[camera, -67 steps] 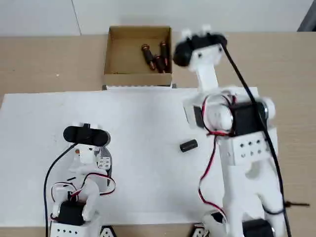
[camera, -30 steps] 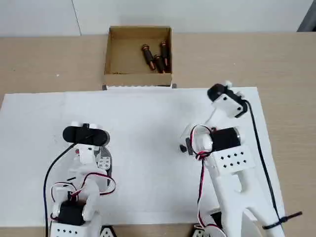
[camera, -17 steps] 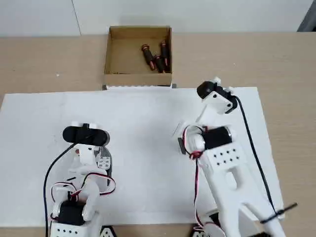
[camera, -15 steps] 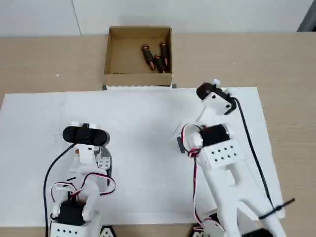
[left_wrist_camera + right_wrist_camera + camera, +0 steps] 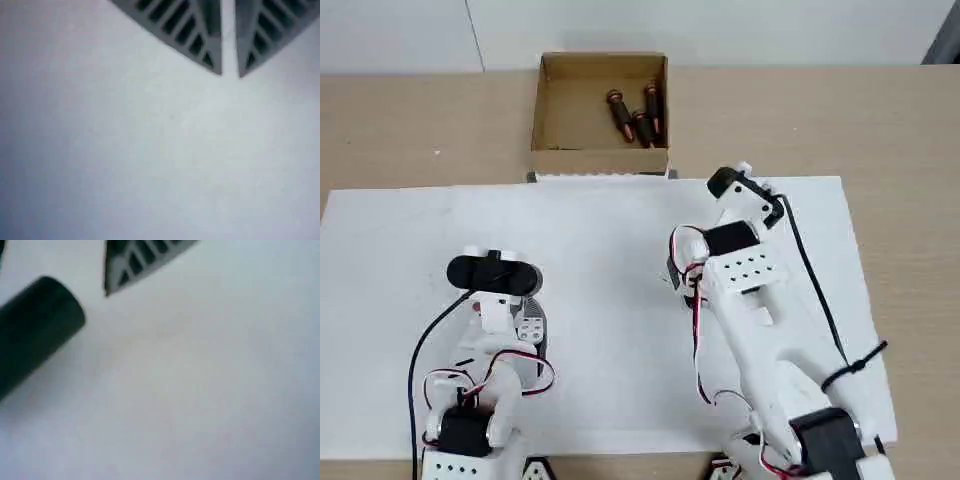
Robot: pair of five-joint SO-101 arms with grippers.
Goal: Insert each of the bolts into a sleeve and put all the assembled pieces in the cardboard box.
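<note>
A black sleeve (image 5: 35, 332) lies on the white sheet, close under my right gripper (image 5: 52, 275), which is open; one ribbed finger (image 5: 137, 260) stands just beside the sleeve's end. In the high view the right arm (image 5: 745, 270) is bent low over the sheet's right half and covers that sleeve. The cardboard box (image 5: 565, 110) stands beyond the sheet's far edge, with three assembled bolt pieces (image 5: 638, 115) lying in its right part. My left gripper (image 5: 229, 67) is shut on nothing, its tips just above bare white sheet, at the near left (image 5: 525, 330).
The white sheet (image 5: 600, 230) covers the near part of the wooden table (image 5: 880, 120). The left arm (image 5: 490, 320) is folded at the near left. Red and white cables hang along both arms.
The right arm has drawn back from beside the box and come down over the black sleeve, which it now covers in the high view. The left arm has not moved.
</note>
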